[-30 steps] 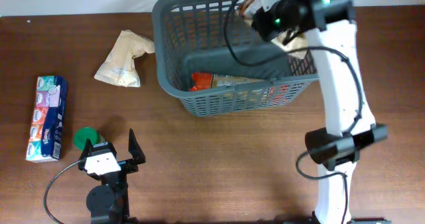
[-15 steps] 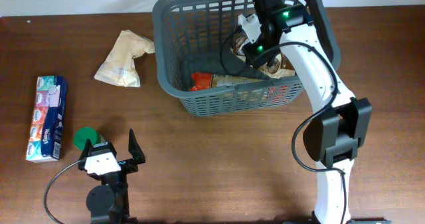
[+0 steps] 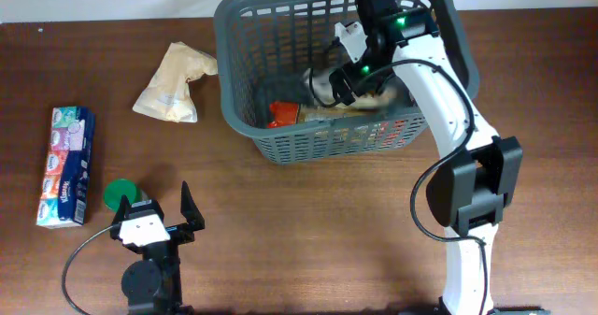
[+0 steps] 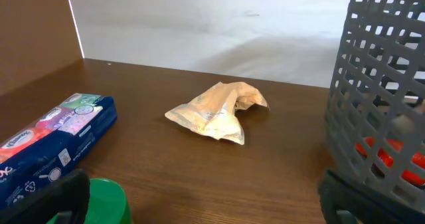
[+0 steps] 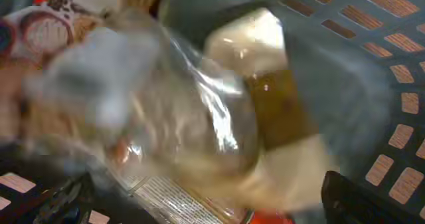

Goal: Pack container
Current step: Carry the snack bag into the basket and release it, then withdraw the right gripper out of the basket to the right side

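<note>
Lowered inside the lattice container, right end effector gapes over a crinkly clear packet.

Your container is a large dark grey basket with slotted lattice sides, rounded corners and a thick rim. It stands upright on its solid base. Its walls surround the jaws of the right gripper. From the left gripper jaws, it stands ahead and to the right.

Table, left half.
Tan bag lies crumpled at the back; tissue pack at left edge, green disc just beside it.
</note>
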